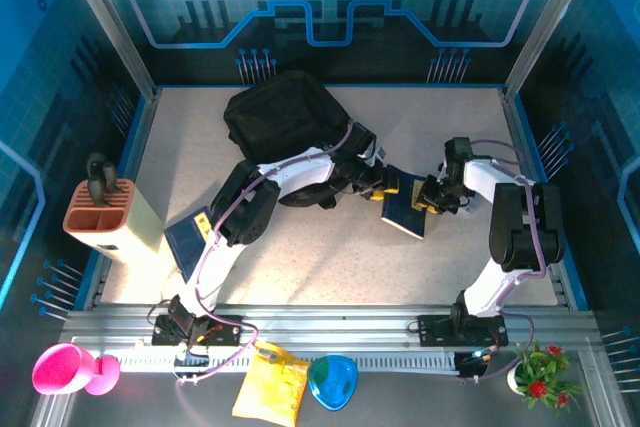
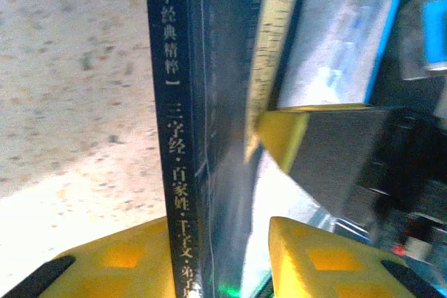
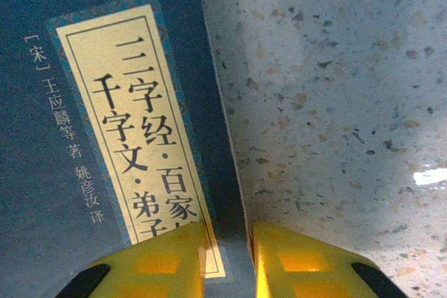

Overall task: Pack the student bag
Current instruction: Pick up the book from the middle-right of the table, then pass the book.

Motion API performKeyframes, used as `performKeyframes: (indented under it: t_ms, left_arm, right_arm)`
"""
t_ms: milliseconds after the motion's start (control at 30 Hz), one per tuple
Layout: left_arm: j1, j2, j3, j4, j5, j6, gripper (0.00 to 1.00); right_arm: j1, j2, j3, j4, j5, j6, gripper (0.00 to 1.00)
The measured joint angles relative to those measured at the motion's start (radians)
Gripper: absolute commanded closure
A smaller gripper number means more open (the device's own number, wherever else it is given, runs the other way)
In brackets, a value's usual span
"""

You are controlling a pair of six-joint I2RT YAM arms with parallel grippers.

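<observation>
At mid table (image 1: 330, 247): right fingers (image 3: 171, 259) clamp dark blue book (image 1: 405, 212); left fingers (image 2: 307, 256) straddle its spine, loose. Handover likely; left must tighten before black fabric backpack (image 1: 280, 112).

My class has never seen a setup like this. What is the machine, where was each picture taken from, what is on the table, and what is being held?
A left arm and a right arm are bolted at a table's near edge. One picture looks down from above; the other two come from a camera on each wrist. On the table are a black backpack, a tool holder and a blue book. The right jaws pinch another dark blue book with Chinese lettering; the left jaws straddle its spine, one side not yet touching.
</observation>
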Motion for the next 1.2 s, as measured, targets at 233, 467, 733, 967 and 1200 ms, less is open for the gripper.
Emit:
performKeyframes:
  t_ms: [233,467,733,967,1200]
  left_arm:
    - [0.0,-0.012,-0.011,0.022,0.006,-0.018,0.71]
    - [0.0,-0.012,-0.012,0.0,-0.005,-0.014,0.88]
    - [0.008,-0.053,-0.013,-0.038,-0.056,0.039,0.93]
    - [0.101,-0.31,-0.169,0.035,-0.131,0.045,0.93]
    - [0.271,-0.551,-0.433,0.227,-0.229,-0.014,0.93]
  right_arm:
    - [0.0,0.0,-0.009,0.03,-0.032,0.015,0.78]
    - [-0.001,-0.013,-0.032,0.067,-0.049,0.027,0.75]
    - [-0.006,-0.141,-0.111,0.162,-0.123,0.101,0.45]
    - [-0.005,-0.283,-0.192,0.439,-0.29,0.341,0.24]
    - [0.098,-0.285,-0.211,0.712,-0.331,0.613,0.12]
